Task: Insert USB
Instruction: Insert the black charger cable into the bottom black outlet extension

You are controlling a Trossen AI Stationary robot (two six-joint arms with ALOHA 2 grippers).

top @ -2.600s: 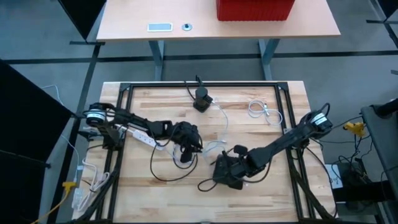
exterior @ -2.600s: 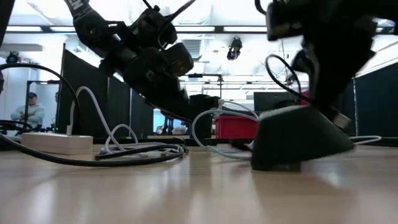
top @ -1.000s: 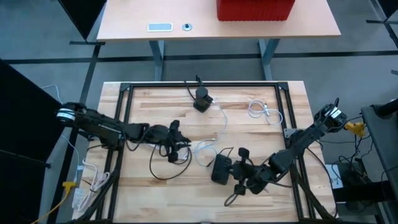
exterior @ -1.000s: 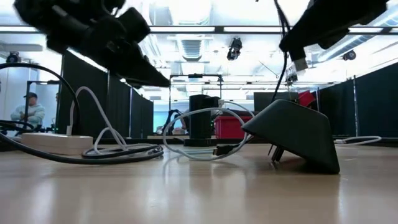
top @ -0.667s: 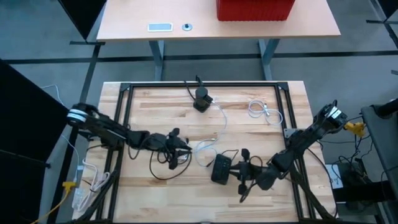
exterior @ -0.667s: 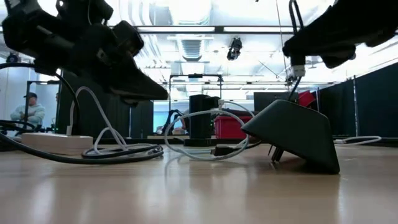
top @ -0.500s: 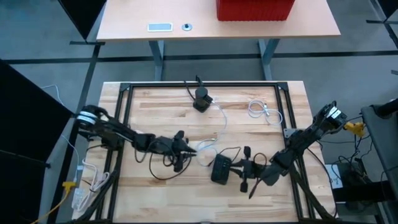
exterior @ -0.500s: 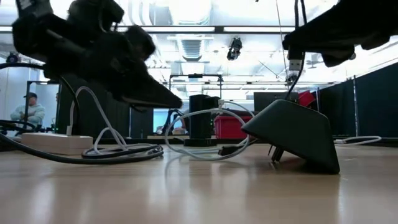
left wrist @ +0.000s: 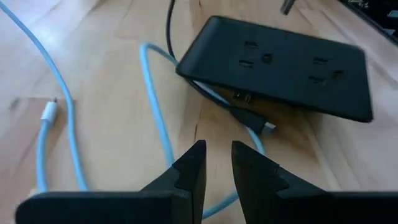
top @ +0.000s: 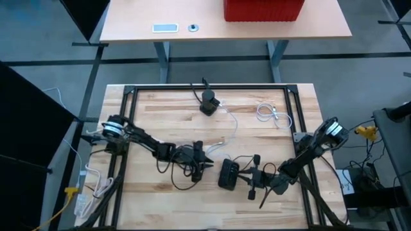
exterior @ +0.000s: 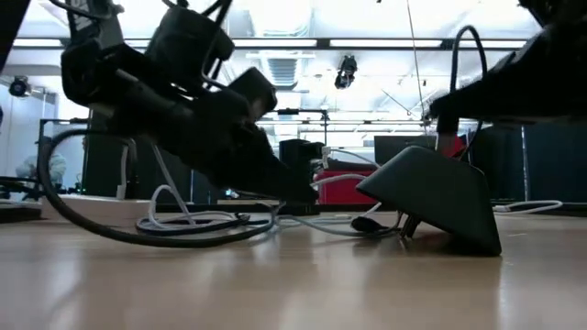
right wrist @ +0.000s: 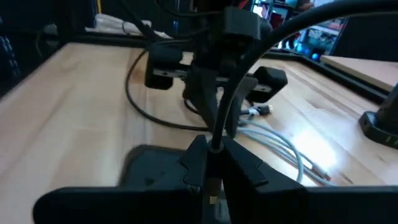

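USB plug (right wrist: pixel 214 149) in right claw (right wrist: pixel 211 163)

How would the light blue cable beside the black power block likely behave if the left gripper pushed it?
The light blue cable lies in loose curves on the table, so it probably bends and slides rather than moving as one piece. It runs under the black power block, which may pin that end.
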